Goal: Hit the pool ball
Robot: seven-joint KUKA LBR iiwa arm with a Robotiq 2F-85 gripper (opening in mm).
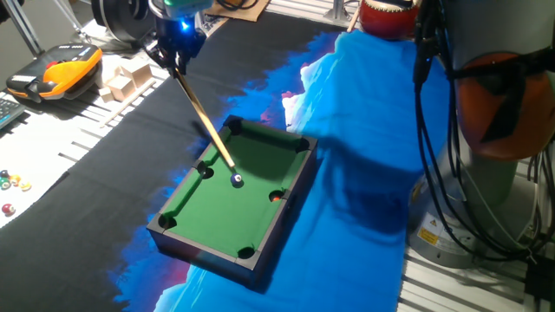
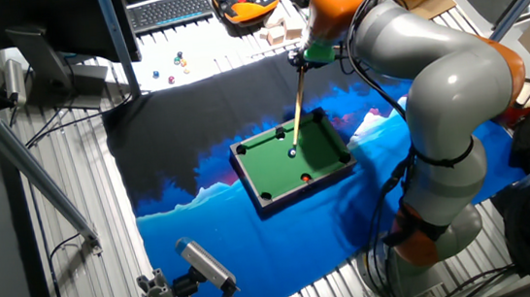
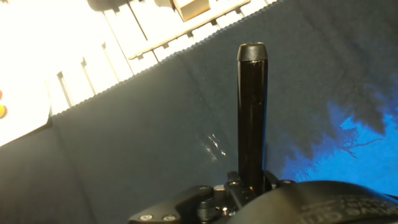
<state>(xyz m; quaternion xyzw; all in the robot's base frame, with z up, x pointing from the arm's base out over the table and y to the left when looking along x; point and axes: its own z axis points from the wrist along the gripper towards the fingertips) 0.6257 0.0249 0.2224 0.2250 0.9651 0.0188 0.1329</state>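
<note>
A small pool table (image 1: 195, 221) with green felt and a black frame sits on a black and blue cloth. The pool ball (image 1: 236, 179), tiny, black and glossy with a white spot, lies near the middle of the felt; it also shows in the other fixed view (image 2: 292, 152). My gripper (image 1: 179, 48) is shut on a thin wooden cue stick (image 1: 204, 117) that slants down to the table, its tip at or just beside the ball. In the hand view the cue's black butt end (image 3: 252, 106) stands up from the gripper (image 3: 249, 186).
An orange-red ball (image 1: 277, 196) lies by a side pocket. Small multicoloured loose balls (image 1: 10, 182) lie on the white surface at left. Wooden blocks (image 1: 121, 78) and an orange-black device (image 1: 56, 74) sit behind. The robot base (image 1: 494, 130) stands at right.
</note>
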